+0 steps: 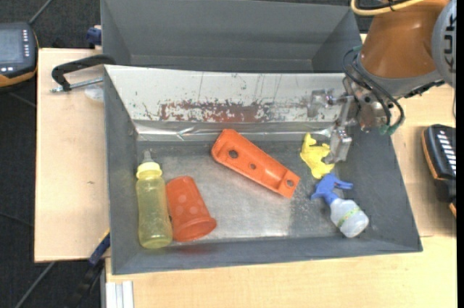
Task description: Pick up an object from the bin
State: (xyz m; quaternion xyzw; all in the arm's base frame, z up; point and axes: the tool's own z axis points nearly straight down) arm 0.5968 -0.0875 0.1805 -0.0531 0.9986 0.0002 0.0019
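My gripper (338, 148) hangs at the bin's right side, its fingers pointing down right beside a small yellow toy (315, 156). The fingers touch or overlap the toy's right edge; whether they are around it I cannot make out. Just below lies a spray bottle (342, 208) with a blue trigger head and a pale body. A long orange plastic piece (254, 162) with holes lies diagonally in the middle of the bin, to the left of the gripper.
At the bin's left front lie a yellow baby bottle (152, 206) and an orange cup (188, 209) side by side. The arm with its orange cover comes in over the bin's right rim.
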